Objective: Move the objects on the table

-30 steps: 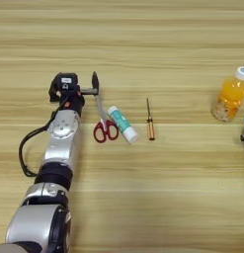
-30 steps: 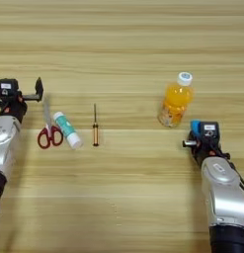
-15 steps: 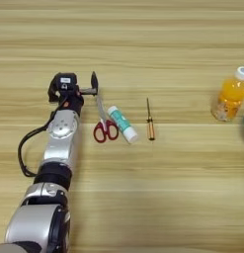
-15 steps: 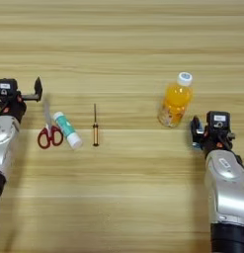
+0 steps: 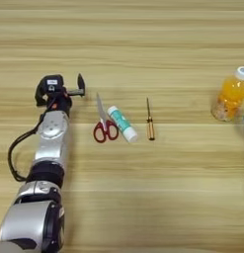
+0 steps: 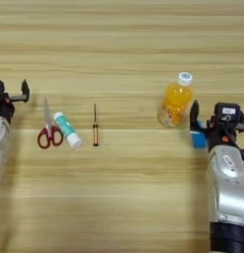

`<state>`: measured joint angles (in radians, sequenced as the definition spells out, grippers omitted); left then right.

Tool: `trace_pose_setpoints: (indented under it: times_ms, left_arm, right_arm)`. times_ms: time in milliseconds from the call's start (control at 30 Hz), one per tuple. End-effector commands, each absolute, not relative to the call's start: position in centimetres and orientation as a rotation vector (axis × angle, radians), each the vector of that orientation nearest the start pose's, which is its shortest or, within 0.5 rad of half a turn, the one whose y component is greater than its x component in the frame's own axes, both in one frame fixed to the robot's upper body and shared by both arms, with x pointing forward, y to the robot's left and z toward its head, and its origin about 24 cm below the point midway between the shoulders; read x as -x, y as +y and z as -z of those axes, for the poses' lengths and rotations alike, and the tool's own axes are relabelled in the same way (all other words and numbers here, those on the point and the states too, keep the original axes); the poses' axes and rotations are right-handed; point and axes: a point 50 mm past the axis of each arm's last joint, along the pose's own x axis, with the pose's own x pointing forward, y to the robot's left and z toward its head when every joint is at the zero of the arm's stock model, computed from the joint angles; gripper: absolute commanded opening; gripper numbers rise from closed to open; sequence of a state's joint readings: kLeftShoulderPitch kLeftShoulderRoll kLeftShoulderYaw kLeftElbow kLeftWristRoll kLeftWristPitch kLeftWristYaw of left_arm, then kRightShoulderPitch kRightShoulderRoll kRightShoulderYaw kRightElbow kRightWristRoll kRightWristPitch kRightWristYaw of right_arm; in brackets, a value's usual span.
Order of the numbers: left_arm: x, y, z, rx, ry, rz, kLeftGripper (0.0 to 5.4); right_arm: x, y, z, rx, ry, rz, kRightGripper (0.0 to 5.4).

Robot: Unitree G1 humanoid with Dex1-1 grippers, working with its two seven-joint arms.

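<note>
Right gripper (image 6: 201, 129) at right, open beside blue block (image 6: 198, 140), just right of juice bottle (image 6: 175, 100). Left gripper (image 5: 70, 92) parked far left, fingers apart. Scissors (image 5: 104, 124), glue stick (image 5: 122, 123), screwdriver (image 5: 149, 120) side by side on table (image 5: 143, 197), left of centre.

Both arms rested low at my sides of the frame.
My left gripper (image 5: 69, 89) sat at the far left, one black finger (image 5: 81, 84) showing; my right gripper (image 6: 205, 121) stood at the right, forearm running down.
</note>
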<state>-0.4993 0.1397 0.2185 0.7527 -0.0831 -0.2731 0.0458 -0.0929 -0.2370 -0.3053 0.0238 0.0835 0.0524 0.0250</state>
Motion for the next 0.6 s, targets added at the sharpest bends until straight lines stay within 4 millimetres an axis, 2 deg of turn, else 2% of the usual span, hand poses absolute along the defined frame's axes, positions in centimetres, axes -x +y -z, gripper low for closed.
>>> trace_pose_setpoints:
  times_ms: [33,600]
  left_arm:
    - [-33.97,20.64,-4.67,0.034,-0.020,-0.196,5.40]
    - [-33.96,20.27,-4.89,0.038,-0.039,-0.174,5.40]
  right_arm:
    - [-26.25,-26.64,-7.71,0.134,-0.069,0.309,5.31]
    - [-26.25,-27.11,-7.79,0.173,-0.101,0.355,5.39]
